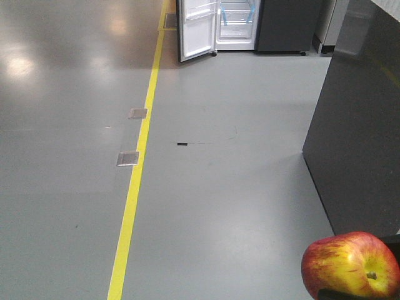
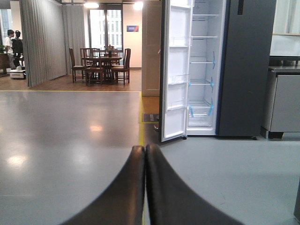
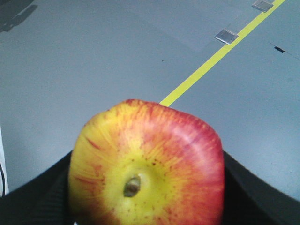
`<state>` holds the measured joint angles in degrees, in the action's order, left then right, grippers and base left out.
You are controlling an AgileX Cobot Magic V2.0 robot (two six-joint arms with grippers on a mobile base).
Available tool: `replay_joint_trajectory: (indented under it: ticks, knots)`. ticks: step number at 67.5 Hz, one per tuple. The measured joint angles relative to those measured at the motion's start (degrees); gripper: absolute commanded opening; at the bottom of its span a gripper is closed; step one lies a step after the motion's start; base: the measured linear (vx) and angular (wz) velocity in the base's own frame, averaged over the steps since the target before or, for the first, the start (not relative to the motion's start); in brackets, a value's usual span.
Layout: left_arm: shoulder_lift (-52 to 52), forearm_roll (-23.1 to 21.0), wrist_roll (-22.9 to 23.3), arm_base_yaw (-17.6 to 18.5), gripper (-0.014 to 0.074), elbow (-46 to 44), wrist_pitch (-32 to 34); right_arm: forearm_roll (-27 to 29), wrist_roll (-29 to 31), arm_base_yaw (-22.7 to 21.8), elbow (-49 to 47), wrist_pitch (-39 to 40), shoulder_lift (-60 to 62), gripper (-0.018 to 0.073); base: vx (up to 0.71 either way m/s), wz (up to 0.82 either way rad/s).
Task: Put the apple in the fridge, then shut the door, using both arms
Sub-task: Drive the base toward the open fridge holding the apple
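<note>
Apple (image 3: 145, 164) pinched in right tool (image 3: 149, 199); left tool (image 2: 145, 180) pressed together (tips touching); fridge (image 1: 284, 25) upper centre, door (image 1: 195, 28) open; dark cabinet (image 1: 362, 125) flanks right.

A round red and yellow apple (image 3: 145, 164) fills the bottom of the picture. It has a short brown stem (image 3: 132, 186) in a little yellow dip, and the stem points at the camera. The right gripper (image 3: 146, 180) holds the apple, with its two black fingers (image 3: 42, 197) pressed against the left and right sides. Behind the apple is a smooth grey floor (image 3: 93, 61). A thin yellow line (image 3: 211, 63) runs across the floor up to the top right corner. Two small square metal plates (image 3: 227, 36) sit just beside the line. A tiny black mark (image 3: 280, 48) lies on the other side of the line.
</note>
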<state>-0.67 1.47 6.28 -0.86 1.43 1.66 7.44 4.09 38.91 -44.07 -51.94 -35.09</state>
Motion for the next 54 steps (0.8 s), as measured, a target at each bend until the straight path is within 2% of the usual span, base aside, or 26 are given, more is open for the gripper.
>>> replay_joint_trajectory:
  ticks: [54]
  knots:
    - [0.0, 0.0, 0.0, 0.0, -0.0006, 0.0, 0.0, 0.0, 0.0, 0.0, 0.0, 0.0, 0.0, 0.0344, 0.26, 0.01]
